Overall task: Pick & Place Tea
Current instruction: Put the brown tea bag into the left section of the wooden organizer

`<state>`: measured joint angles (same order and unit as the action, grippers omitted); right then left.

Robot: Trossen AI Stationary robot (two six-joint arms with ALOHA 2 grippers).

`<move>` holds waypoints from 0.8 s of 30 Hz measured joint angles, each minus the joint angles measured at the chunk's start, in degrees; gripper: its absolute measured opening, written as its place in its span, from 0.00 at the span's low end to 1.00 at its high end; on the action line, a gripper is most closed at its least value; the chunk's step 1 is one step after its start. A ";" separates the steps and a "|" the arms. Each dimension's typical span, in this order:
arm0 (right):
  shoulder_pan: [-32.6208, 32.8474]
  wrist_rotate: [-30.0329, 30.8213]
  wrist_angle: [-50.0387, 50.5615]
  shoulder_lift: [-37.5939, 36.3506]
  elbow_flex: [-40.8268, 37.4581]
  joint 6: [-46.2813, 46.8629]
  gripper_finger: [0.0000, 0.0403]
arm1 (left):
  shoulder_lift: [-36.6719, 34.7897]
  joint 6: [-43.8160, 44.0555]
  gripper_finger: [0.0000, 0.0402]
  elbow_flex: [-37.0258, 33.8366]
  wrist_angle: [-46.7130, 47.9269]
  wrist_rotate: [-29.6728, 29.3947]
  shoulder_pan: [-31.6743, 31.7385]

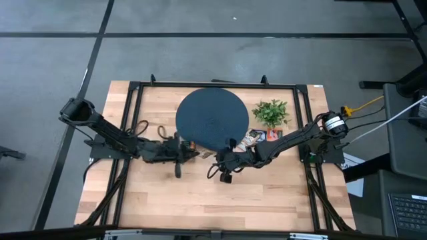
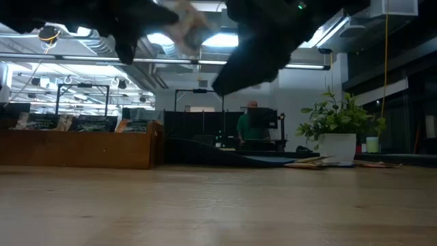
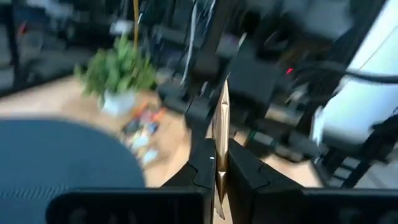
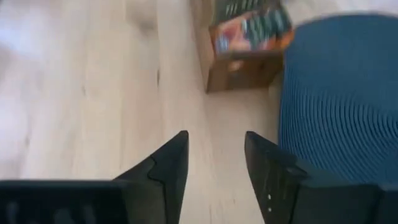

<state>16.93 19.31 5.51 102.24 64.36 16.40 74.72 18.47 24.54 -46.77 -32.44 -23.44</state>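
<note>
My left gripper point(image 1: 193, 152) is near the table's middle, just in front of the round dark disc point(image 1: 212, 120). It is shut on one pale gold tea sachet point(image 3: 221, 118), which shows high above the tabletop in the low view point(image 2: 186, 26). My right gripper point(image 4: 214, 162) faces it close by point(image 1: 219, 160). It is open over bare wood with nothing between its fingers. More tea sachets point(image 1: 257, 137) lie loose on the table beside a small potted plant point(image 1: 271, 112). Others stand in a wooden box point(image 4: 242, 68). My left gripper pinches the pale sachet between its two fingers point(image 3: 202, 171), which press on its flat faces. The sachet shows edge-on, and its free part point(image 3: 222, 99) sticks out past the fingertips. The fingers come level, pointing toward the table's right side. The sachet is lifted clear of the table.
The disc lies at the far middle of the table, with the plant to its right. The wooden box point(image 2: 82, 147) stands beside the disc's edge point(image 4: 336, 93). A black frame point(image 1: 133, 87) runs around the tabletop. Bare wood point(image 1: 220, 200) stretches along the near side.
</note>
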 joint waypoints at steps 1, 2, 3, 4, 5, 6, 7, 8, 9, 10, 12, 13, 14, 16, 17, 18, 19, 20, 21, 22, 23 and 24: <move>-0.02 0.00 -1.44 0.00 0.00 0.02 0.40 | 0.01 -1.79 0.03 -1.29 -4.42 0.04 -0.41; -0.07 0.04 -3.16 0.00 0.00 0.02 0.40 | 0.00 -3.70 0.03 -2.53 -9.20 0.21 -0.67; -0.08 0.04 -5.41 0.00 0.00 -0.11 0.40 | 0.00 -5.80 0.03 -3.53 -13.47 0.36 -0.93; -0.12 0.08 -8.06 0.00 0.00 -0.44 0.40 | 0.00 -7.78 0.03 -4.30 -17.07 0.62 -1.26; -0.15 0.09 -10.73 0.00 0.00 -1.19 0.40 | 0.00 -9.78 0.03 -4.86 -20.24 1.09 -1.46; -0.12 0.07 -13.62 0.00 0.00 -1.96 0.40 | 0.00 -12.08 0.03 -5.35 -23.18 1.86 -1.65; -0.11 0.06 -16.38 0.00 0.00 -3.01 0.40 | 0.00 -14.27 0.03 -5.70 -25.83 2.73 -1.83; -0.11 0.06 -19.17 0.00 0.00 -4.05 0.40 | 0.00 -16.27 0.03 -5.90 -28.29 3.81 -2.04; -0.11 0.02 -21.80 0.00 0.00 -5.05 0.40 | -0.01 -18.04 0.03 -6.03 -30.23 4.75 -2.12; -0.11 0.04 -24.44 0.00 0.00 -6.17 0.40 | -0.02 -19.48 0.03 -6.08 -31.47 5.46 -2.15; -0.13 0.07 -29.08 0.00 0.00 -7.84 0.40 | 0.00 -21.81 0.03 -6.08 -33.41 6.52 -2.38; -0.13 0.09 -31.29 0.00 0.00 -8.55 0.40 | 0.00 -22.88 0.03 -6.08 -34.65 6.78 -2.54; -0.15 0.10 -33.52 0.00 0.00 -9.43 0.40 | 0.00 -23.85 0.03 -6.08 -35.61 6.94 -2.70; -0.15 0.11 -37.89 0.00 0.00 -11.37 0.40 | 0.00 -25.53 0.03 -6.08 -36.81 6.98 -2.94; -0.15 0.11 -40.06 0.00 0.00 -12.49 0.40 | 0.02 -26.25 0.03 -6.08 -37.64 6.99 -3.10; -0.15 0.09 -42.15 0.00 0.00 -13.53 0.40 | 0.02 -27.00 0.03 -6.08 -38.83 7.00 -3.22; -0.15 0.09 -44.26 0.00 0.00 -14.50 0.40 | -0.02 -27.70 0.03 -6.08 -39.72 7.06 -3.24; -0.15 0.09 -46.02 0.00 0.00 -15.45 0.40 | -0.02 -28.25 0.03 -6.08 -40.18 7.17 -3.22; -0.13 0.10 -47.53 0.00 0.00 -16.43 0.40 | 0.02 -28.68 0.03 -6.08 -40.44 7.41 -3.22; -0.13 0.09 -48.76 0.00 0.00 -16.86 0.40 | 0.02 -28.87 0.03 -6.08 -40.79 7.88 -3.22; -0.13 0.10 -49.46 0.00 0.00 -17.02 0.40 | 0.01 -28.93 0.03 -6.08 -41.17 8.44 -3.22; -0.13 0.10 -49.84 0.00 0.00 -17.03 0.40 | 0.00 -28.91 0.03 -6.08 -41.31 8.96 -3.22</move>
<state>16.80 19.41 -44.33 102.24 64.36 -0.63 74.72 -10.44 18.46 -88.09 -23.48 -26.65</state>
